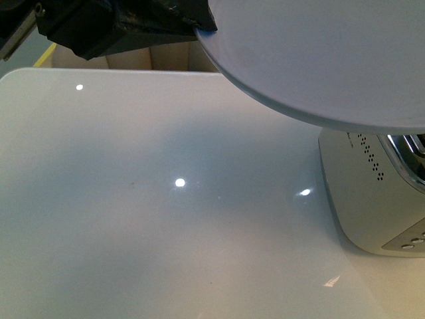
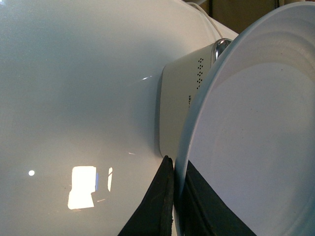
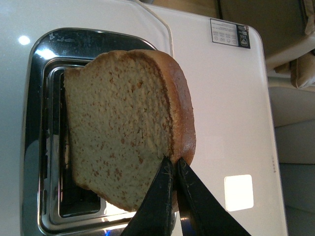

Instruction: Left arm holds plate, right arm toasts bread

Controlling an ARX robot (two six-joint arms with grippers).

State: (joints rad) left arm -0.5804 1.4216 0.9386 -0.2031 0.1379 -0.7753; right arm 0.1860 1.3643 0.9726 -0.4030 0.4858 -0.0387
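Bread (image 3: 123,128), pinched at its crust edge by the closed right hand (image 3: 174,169), hangs over the toaster (image 3: 34,123) slot. The left hand (image 2: 177,169) clamps the plate (image 1: 319,53) by its rim; the plate fills the front view's upper right, raised above the white worktop (image 1: 133,199).

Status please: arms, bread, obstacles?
Left end effector shut on pale round plate, aloft. Right end effector shut on brown bread slice above white toaster's chrome slot. No blockage seen.
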